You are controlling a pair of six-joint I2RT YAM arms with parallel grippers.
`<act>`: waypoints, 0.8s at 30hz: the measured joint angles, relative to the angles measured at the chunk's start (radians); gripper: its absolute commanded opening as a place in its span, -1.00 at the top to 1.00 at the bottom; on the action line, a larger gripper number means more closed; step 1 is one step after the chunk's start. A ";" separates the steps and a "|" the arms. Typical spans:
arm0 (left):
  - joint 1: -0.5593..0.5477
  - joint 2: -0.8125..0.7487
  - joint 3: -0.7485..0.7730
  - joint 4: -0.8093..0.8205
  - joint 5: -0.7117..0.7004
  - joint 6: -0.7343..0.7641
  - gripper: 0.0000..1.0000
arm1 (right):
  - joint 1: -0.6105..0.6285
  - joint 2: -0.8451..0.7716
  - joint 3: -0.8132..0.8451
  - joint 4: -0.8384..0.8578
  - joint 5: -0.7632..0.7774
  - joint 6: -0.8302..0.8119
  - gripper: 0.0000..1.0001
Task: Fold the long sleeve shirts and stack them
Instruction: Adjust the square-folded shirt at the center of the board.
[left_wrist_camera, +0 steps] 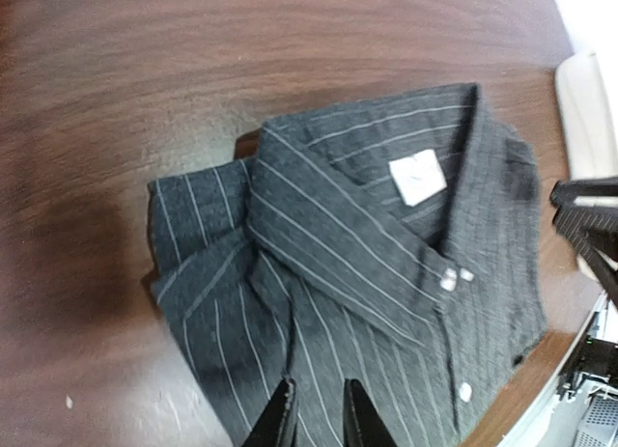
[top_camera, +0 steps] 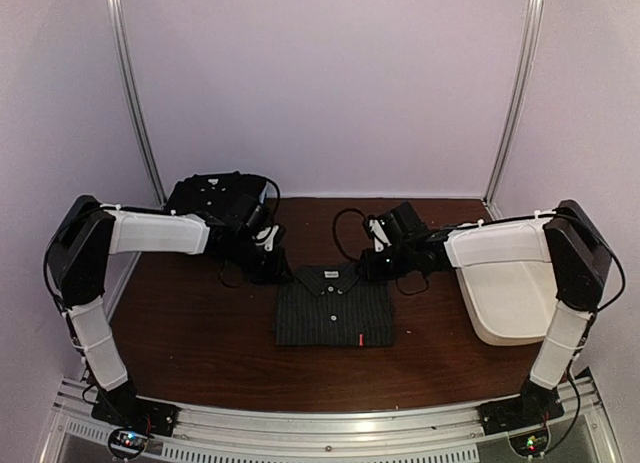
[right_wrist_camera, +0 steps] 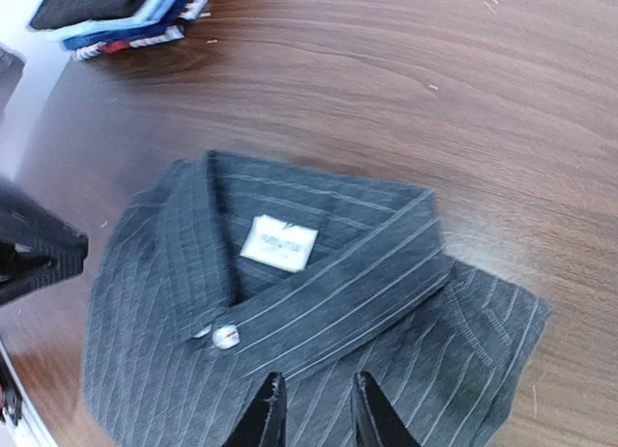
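Your left gripper [left_wrist_camera: 319, 387] and right gripper [right_wrist_camera: 318, 381] are both slightly parted, gripping nothing, above the far corners of the folded pinstriped shirt [top_camera: 333, 308] lying mid-table [top_camera: 200, 333], with the shirt stack [top_camera: 212, 195] far left.

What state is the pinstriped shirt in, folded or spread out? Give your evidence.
Folded. The pinstriped shirt lies as a compact rectangle, collar showing, with no sleeves trailing onto the table.
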 measured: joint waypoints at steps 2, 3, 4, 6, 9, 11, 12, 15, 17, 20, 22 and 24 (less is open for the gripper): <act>0.002 0.068 0.030 0.007 0.002 0.009 0.71 | -0.035 0.040 -0.013 0.036 -0.013 0.014 0.51; 0.003 0.095 0.041 0.008 0.004 0.013 0.71 | -0.055 0.058 -0.022 0.051 -0.021 0.018 0.51; 0.005 0.122 0.050 0.010 0.006 0.016 0.71 | -0.071 0.073 -0.029 0.060 -0.026 0.020 0.51; 0.011 0.167 0.060 0.017 0.012 0.023 0.71 | -0.103 0.110 -0.040 0.072 -0.036 0.020 0.51; 0.024 0.205 0.068 0.020 0.021 0.030 0.71 | -0.132 0.150 -0.055 0.092 -0.041 0.020 0.51; 0.031 0.210 0.072 0.024 0.027 0.034 0.72 | -0.135 0.149 -0.060 0.108 -0.046 0.020 0.50; 0.032 0.210 0.076 0.024 0.027 0.037 0.71 | -0.135 0.149 -0.062 0.112 -0.045 0.020 0.49; 0.036 0.211 0.093 0.019 0.022 0.047 0.64 | -0.135 0.146 -0.064 0.113 -0.045 0.019 0.45; 0.039 0.209 0.106 0.011 0.011 0.053 0.56 | -0.135 0.131 -0.068 0.095 -0.040 0.016 0.41; 0.041 0.182 0.108 -0.007 -0.016 0.056 0.43 | -0.129 0.087 -0.069 0.055 -0.025 0.010 0.29; 0.047 0.134 0.096 -0.016 -0.039 0.052 0.37 | -0.121 0.042 -0.069 0.031 -0.012 0.006 0.21; 0.057 0.061 0.064 -0.014 -0.059 0.039 0.33 | -0.105 -0.006 -0.069 0.015 0.003 0.002 0.16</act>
